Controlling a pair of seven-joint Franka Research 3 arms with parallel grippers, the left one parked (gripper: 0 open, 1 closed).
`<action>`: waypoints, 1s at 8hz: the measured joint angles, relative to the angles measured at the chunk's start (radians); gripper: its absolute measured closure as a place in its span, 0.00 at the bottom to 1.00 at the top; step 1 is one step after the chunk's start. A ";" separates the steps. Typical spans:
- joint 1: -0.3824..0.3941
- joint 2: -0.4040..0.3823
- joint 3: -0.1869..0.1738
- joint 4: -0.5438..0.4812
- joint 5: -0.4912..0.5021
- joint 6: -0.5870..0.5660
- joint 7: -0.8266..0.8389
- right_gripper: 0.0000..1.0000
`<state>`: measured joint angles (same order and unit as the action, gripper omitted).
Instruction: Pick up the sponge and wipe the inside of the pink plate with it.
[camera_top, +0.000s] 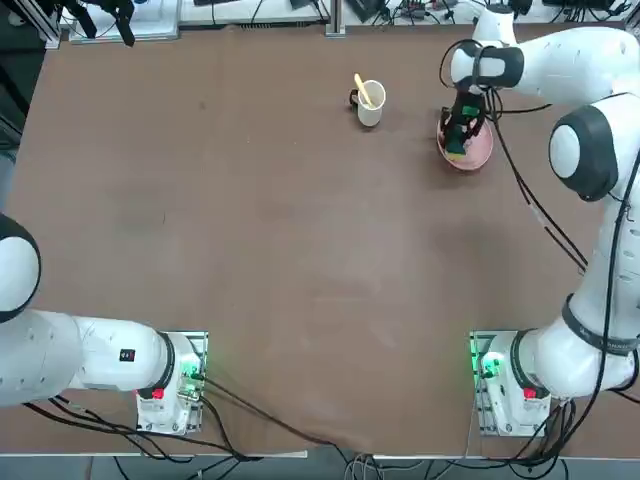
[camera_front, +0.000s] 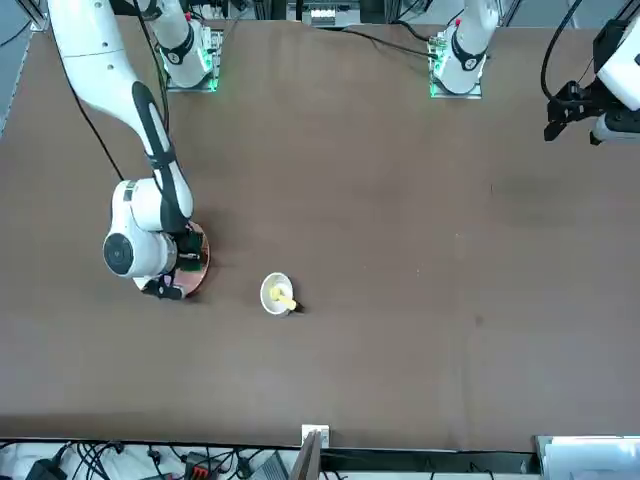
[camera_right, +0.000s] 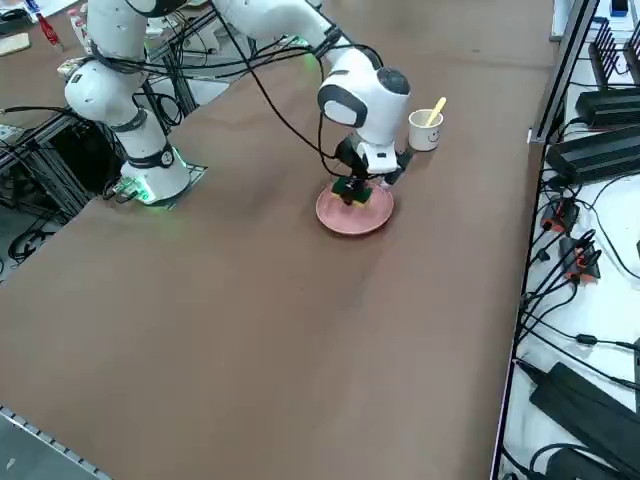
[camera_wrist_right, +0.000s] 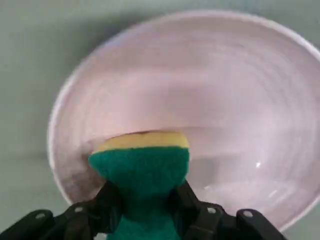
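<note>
My right gripper is shut on the sponge, a green block with a yellow layer, squeezed between the black fingers. The sponge's yellow face presses down inside the pink plate. From overhead the gripper hangs over the pink plate at the far right of the table, with the sponge showing under it. The side view shows the sponge resting in the plate below the wrist. In the front view the arm hides most of the plate.
A white mug with a yellow utensil stands left of the plate, about a plate's width away; it also shows in the side view as a mug behind the plate. The brown table stretches wide toward the bases.
</note>
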<state>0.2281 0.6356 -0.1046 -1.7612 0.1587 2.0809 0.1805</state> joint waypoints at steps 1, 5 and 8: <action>0.000 -0.001 -0.008 -0.002 -0.004 -0.014 -0.001 0.51; -0.001 -0.005 -0.031 -0.005 -0.073 -0.034 -0.011 0.50; -0.005 0.002 -0.050 -0.012 -0.126 -0.025 -0.013 0.50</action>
<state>0.2233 0.6371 -0.1549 -1.7730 0.0332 2.0559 0.1676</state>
